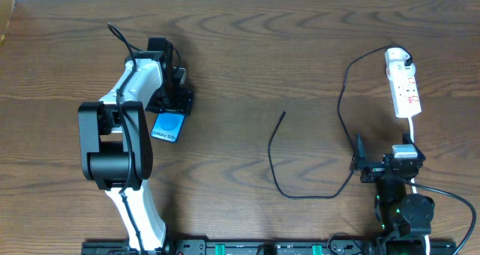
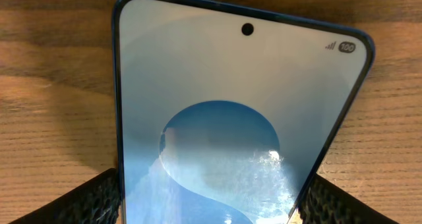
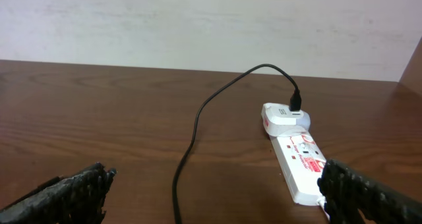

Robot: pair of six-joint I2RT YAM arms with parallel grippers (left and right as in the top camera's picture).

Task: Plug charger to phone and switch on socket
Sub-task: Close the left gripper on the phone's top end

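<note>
The phone [image 1: 167, 126] lies on the wooden table at the left, its light blue screen facing up, and fills the left wrist view [image 2: 231, 118]. My left gripper [image 1: 169, 97] [image 2: 211, 207] has a finger against each long edge of the phone. The charger's black cable [image 1: 339, 109] [image 3: 191, 138] loops across the table and its plug tip [image 1: 282, 115] lies free at mid-table. Its white adapter [image 1: 397, 58] [image 3: 280, 116] sits in the far end of the socket [image 1: 405, 94] [image 3: 303, 165] at the right. My right gripper [image 1: 384, 156] [image 3: 217, 197] is open and empty, just in front of the socket.
The socket's white cord [image 1: 414, 127] runs toward the front edge past my right arm. A pale wall [image 3: 198, 20] stands behind the table's far edge.
</note>
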